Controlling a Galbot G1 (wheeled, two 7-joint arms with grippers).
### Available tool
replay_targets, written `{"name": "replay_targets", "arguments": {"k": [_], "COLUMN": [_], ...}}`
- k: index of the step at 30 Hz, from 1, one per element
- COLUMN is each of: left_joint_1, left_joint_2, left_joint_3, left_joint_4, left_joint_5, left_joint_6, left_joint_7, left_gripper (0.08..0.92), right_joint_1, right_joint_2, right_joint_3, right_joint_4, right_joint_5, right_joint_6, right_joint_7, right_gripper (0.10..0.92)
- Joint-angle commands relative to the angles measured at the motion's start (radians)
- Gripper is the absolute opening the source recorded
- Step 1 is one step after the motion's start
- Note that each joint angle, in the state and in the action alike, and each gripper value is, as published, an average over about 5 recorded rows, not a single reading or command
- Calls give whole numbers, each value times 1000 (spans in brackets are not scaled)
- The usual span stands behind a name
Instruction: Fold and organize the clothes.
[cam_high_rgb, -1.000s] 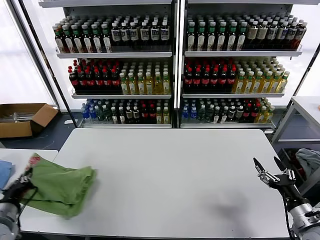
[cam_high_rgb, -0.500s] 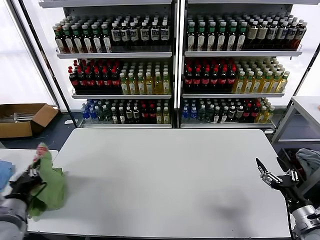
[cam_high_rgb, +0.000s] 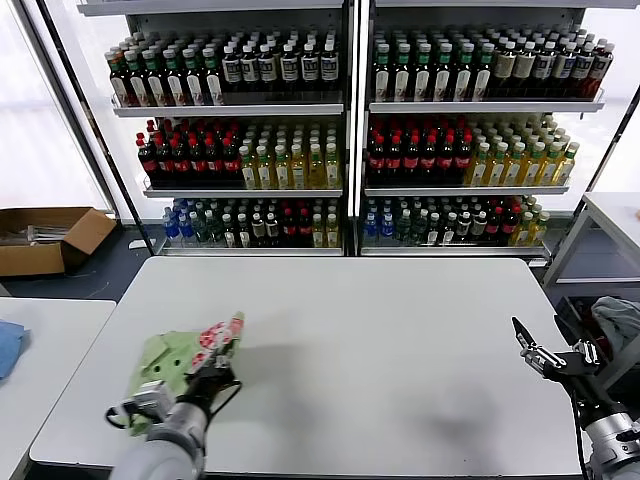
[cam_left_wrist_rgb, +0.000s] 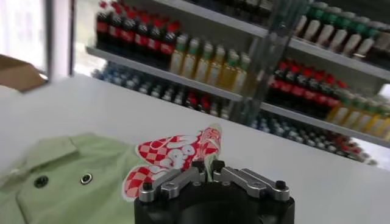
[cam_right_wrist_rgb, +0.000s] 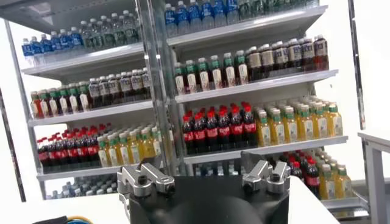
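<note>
Closest to the robot, the left gripper (cam_high_rgb: 200, 385) is down at the near-left part of the white table (cam_high_rgb: 380, 340), clamped onto the light green polo shirt (cam_high_rgb: 175, 362). In the left wrist view the two fingers (cam_left_wrist_rgb: 183, 178) are pinched together on the fabric right at the red-and-white checkered print (cam_left_wrist_rgb: 173, 159), so it's definitely got a grip on it. The shirt is bunched up around the gripper (cam_left_wrist_rgb: 207, 173), print side showing, and you can see the collar with a couple of small dark buttons (cam_left_wrist_rgb: 86, 178) off to one side. Most of it seems to be resting on the tabletop, but I can't tell whether part of it is lifted.

Over on the near-right edge of the table, the right gripper (cam_high_rgb: 545, 350) hangs with its fingers spread apart, holding nothing. The right wrist view shows the same thing, both fingers (cam_right_wrist_rgb: 145, 180) wide apart with only shelves beyond them.

A bit of blue cloth (cam_high_rgb: 8, 345) sits on the side table (cam_high_rgb: 60, 330) to the far left. Farther back there's a cardboard box (cam_high_rgb: 45, 238) on the floor, and behind everything the shelves of bottled drinks (cam_high_rgb: 350, 130).
</note>
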Motion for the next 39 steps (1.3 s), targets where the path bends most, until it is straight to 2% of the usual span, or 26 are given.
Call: {"name": "replay_targets", "arguments": {"k": [1, 11, 17, 21, 26, 32, 39], "left_joint_1": [-197, -252, -247, -212, -156, -48, 58], "left_joint_2": [-129, -277, -297, -295, -286, -224, -193], "left_joint_3": [357, 455, 454, 397, 309, 185, 96], "left_joint_4": [199, 313, 320, 239, 74, -124, -251], "left_joint_5": [-68, -17, -2, 7, 6, 41, 49], "left_joint_6": [-32, -127, -148, -143, -134, -129, -129], "left_joint_7": [-86, -101, -80, -58, -30, 16, 42], "left_gripper": [120, 120, 151, 253, 400, 574, 768], "right_joint_1": [-10, 2, 16, 45, 113, 163, 265], "right_joint_2": [2, 5, 1, 1, 22, 47, 101], "right_joint_3": [1, -77, -146, -210, -307, -502, -726], "right_joint_4": [13, 15, 14, 8, -5, -14, -88], "right_joint_5": [-5, -39, -63, -98, -111, -149, -215], "right_joint_6": [-8, -24, -40, -89, -168, -241, -308], "right_joint_7": [2, 9, 21, 54, 112, 162, 185], "right_gripper": [823, 823, 823, 823, 823, 823, 823]}}
